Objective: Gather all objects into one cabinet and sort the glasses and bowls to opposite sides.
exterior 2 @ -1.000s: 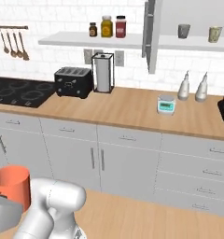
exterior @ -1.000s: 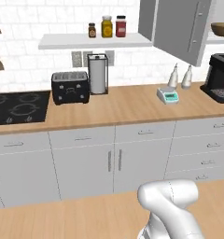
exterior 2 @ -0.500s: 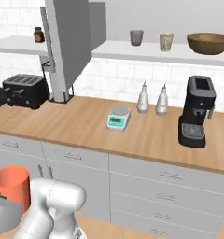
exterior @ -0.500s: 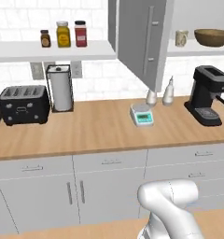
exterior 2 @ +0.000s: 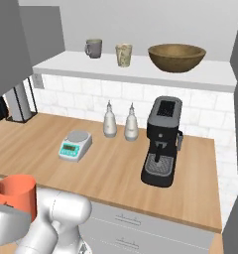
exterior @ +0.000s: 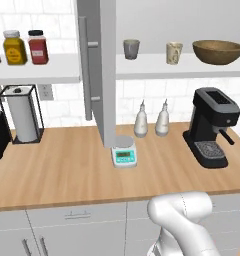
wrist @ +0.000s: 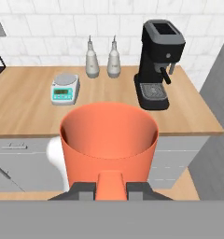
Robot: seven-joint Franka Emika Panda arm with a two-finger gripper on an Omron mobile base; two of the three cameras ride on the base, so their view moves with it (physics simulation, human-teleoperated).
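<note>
Orange-red cup (wrist: 109, 140) sits clamped upright in the jaws, held low before the desk (exterior: 67, 175) – lifting it to the shelf (exterior 2: 141, 72) beside the cream cup (exterior 2: 123, 54) risks striking the shelf edge or toppling either cup.
</note>
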